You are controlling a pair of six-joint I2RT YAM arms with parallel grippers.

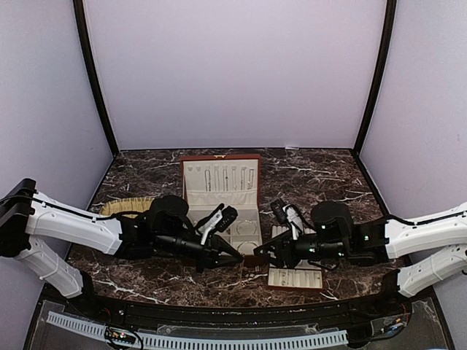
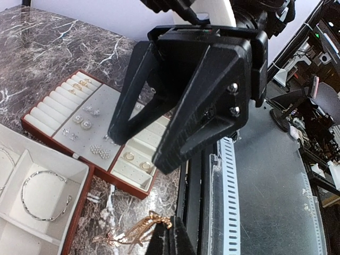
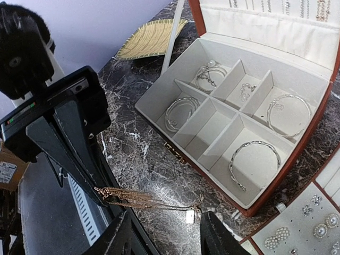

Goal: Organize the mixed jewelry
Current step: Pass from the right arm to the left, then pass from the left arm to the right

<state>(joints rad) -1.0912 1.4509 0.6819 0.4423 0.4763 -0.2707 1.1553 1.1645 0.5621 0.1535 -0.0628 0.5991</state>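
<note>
Left hand (image 2: 162,229) is clenched on a gold chain (image 3: 139,200) – the chain hangs from its tip over the marble counter (image 2: 48,42), just in front of the open red-brown box (image 3: 289,172); can't tell if the loose end touches down. Right hand (image 3: 169,236) is released, fingers apart w/ nothing btwn them, close by the chain. Silver bangles (image 3: 254,142) lie in separate box compartments – rings & studs (image 2: 85,123) sit in the cream tray (image 2: 33,125) just beside the box.
</note>
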